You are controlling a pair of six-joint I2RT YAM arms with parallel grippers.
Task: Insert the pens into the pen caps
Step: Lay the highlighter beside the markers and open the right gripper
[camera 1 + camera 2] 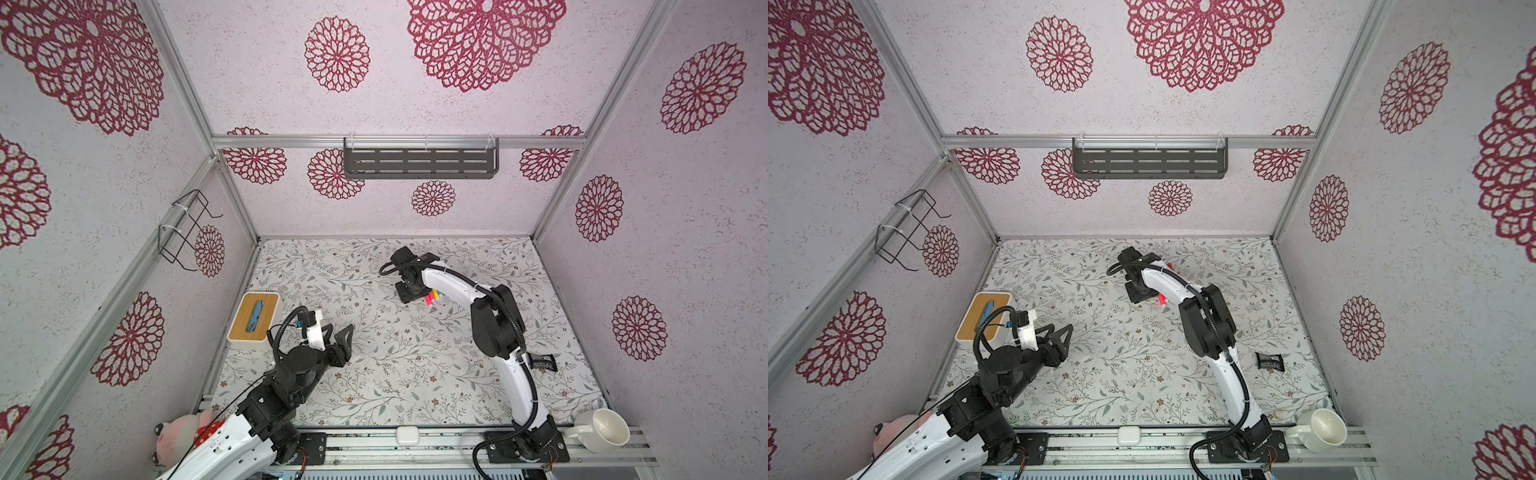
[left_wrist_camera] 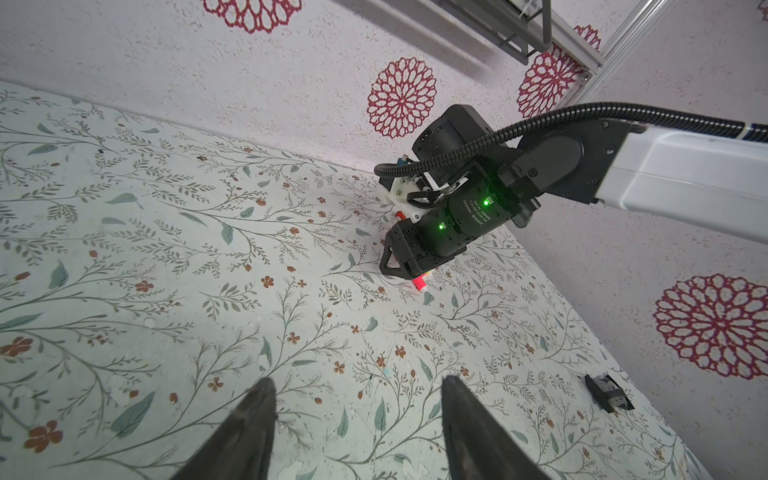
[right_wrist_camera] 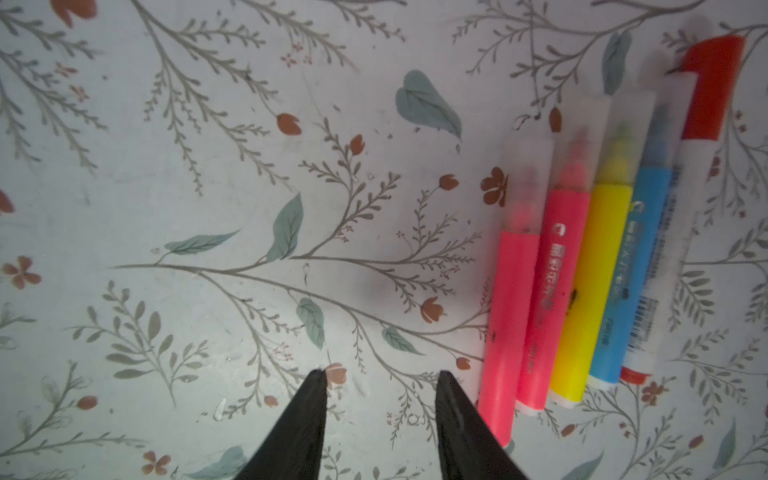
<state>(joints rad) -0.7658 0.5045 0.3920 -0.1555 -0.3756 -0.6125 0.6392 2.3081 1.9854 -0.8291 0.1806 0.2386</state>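
Several pens lie side by side on the floral mat: two pink (image 3: 509, 324), one yellow (image 3: 590, 291), one blue (image 3: 631, 282) and one white (image 3: 673, 249). The coloured ones each wear a translucent pen cap (image 3: 528, 183); the white one wears a red cap (image 3: 710, 87). My right gripper (image 3: 380, 373) is open and empty, just beside the outer pink pen. In both top views it hangs over the pens (image 1: 432, 297) (image 1: 1162, 300). My left gripper (image 2: 358, 384) is open and empty, well above the mat at the left (image 1: 340, 332).
A wood-topped tissue box (image 1: 254, 316) stands by the left wall. A small black object (image 1: 542, 362) lies on the mat at right. On the front rail sit a white mug (image 1: 602, 430) and a white case (image 1: 407, 435). A plush toy (image 1: 183, 432) lies front left.
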